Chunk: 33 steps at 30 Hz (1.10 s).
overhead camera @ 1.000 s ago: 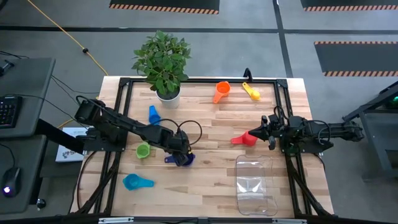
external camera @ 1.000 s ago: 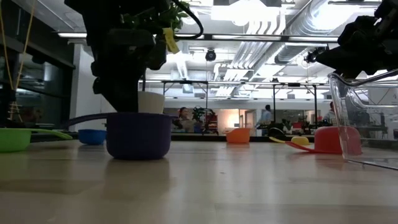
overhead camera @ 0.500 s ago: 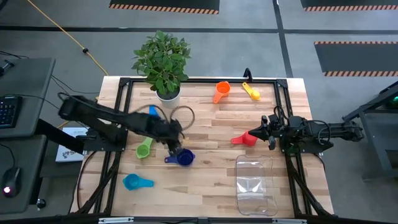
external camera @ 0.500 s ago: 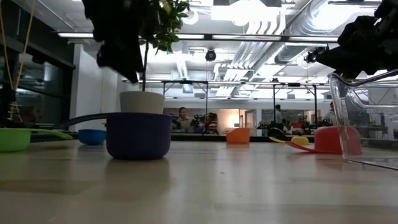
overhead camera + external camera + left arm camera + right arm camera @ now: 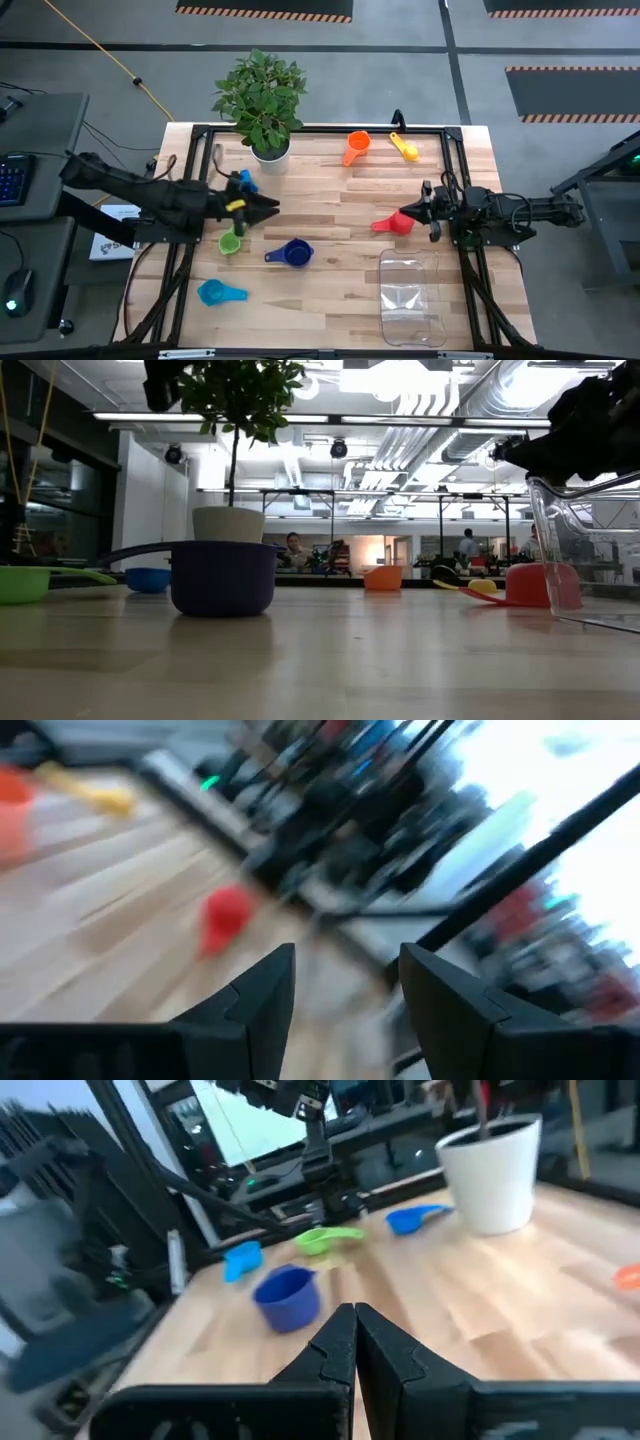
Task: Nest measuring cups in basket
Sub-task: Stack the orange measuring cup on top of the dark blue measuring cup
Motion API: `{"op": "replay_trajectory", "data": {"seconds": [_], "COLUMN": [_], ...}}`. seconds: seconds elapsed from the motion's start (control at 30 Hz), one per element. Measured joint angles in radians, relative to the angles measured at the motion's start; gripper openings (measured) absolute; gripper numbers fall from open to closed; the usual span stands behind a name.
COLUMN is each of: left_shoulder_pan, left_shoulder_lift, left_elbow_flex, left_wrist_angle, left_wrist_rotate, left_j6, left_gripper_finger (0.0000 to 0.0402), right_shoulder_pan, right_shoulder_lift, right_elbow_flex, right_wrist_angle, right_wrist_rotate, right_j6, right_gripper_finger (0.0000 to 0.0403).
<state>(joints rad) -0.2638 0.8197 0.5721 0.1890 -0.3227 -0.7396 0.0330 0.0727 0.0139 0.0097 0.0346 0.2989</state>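
Note:
The dark blue cup (image 5: 293, 253) stands upright on the table by its base, handle toward the left edge; it also shows at table height (image 5: 222, 578). My left gripper (image 5: 272, 208) is open, raised, left of and beyond that cup, fingers level (image 5: 345, 975). My right gripper (image 5: 405, 213) is shut (image 5: 355, 1330), raised just beside the red cup (image 5: 393, 222). Green cup (image 5: 231, 241), light blue cup (image 5: 220, 292), another blue cup (image 5: 247, 183), orange cup (image 5: 356, 146) and yellow cup (image 5: 404, 148) lie scattered. The clear basket (image 5: 410, 297) sits near the right near corner.
A white pot with a green plant (image 5: 262, 110) stands at the far edge, left of centre. Black frame rails (image 5: 320, 128) run along the table's sides. Bare wood lies between the dark blue cup and the basket.
My left gripper has come up off the dark blue cup and drawn back toward the table's left and far side, turning from pointing down to level. The dark blue cup stays upright on the table.

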Motion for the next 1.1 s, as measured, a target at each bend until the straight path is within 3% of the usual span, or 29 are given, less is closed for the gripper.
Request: {"op": "replay_trajectory", "data": {"seconds": [0.07, 0.13, 0.27, 0.4, 0.5, 0.57, 0.8, 0.9, 1.0, 1.1], "left_shoulder_pan": [0.0, 0.0, 0.002, 0.002, 0.002, 0.002, 0.002, 0.002, 0.002, 0.002], "left_shoulder_lift": [-0.038, -0.065, -0.097, -0.099, -0.099, -0.099, -0.099, -0.099, -0.099, -0.099], "left_elbow_flex": [-0.041, -0.054, -0.054, -0.054, -0.054, -0.054, -0.054, -0.054, -0.054, -0.054], "left_wrist_angle": [0.093, 0.112, 0.114, 0.117, 0.117, 0.116, 0.123, 0.123, 0.123, 0.123], "left_wrist_rotate": [-0.007, -0.032, -0.084, -0.117, -0.13, -0.13, -0.136, -0.136, -0.135, -0.135], "left_j6": [0.006, 0.016, 0.077, 0.142, 0.171, 0.19, 0.232, 0.246, 0.245, 0.246], "left_gripper_finger": [0.0172, 0.0172, 0.0172, 0.0172, 0.0172, 0.0172, 0.0172, 0.0172, 0.0172, 0.0172], "right_shoulder_pan": [0.0, 0.0, -0.001, 0.0, 0.0, 0.0, -0.001, -0.026, -0.108, -0.226], "right_shoulder_lift": [0.0, 0.001, 0.007, 0.014, 0.075, 0.144, 0.487, 0.625, 0.748, 0.881], "right_elbow_flex": [-0.001, -0.002, 0.001, 0.0, 0.003, 0.031, 0.286, 0.425, 0.554, 0.668], "right_wrist_angle": [0.026, 0.16, 0.461, 0.643, 0.817, 0.84, 0.719, 0.482, 0.166, -0.043], "right_wrist_rotate": [0.044, 0.102, 0.336, 0.547, 0.586, 0.543, 0.456, 0.507, 0.419, 0.314], "right_j6": [0.006, 0.126, 0.358, 0.322, 0.395, 0.4, 0.355, 0.378, 0.481, 0.573], "right_gripper_finger": [0.0, 0.0, 0.0, 0.0, 0.0, 0.0, 0.0, 0.0006, 0.0037, 0.0094]}}
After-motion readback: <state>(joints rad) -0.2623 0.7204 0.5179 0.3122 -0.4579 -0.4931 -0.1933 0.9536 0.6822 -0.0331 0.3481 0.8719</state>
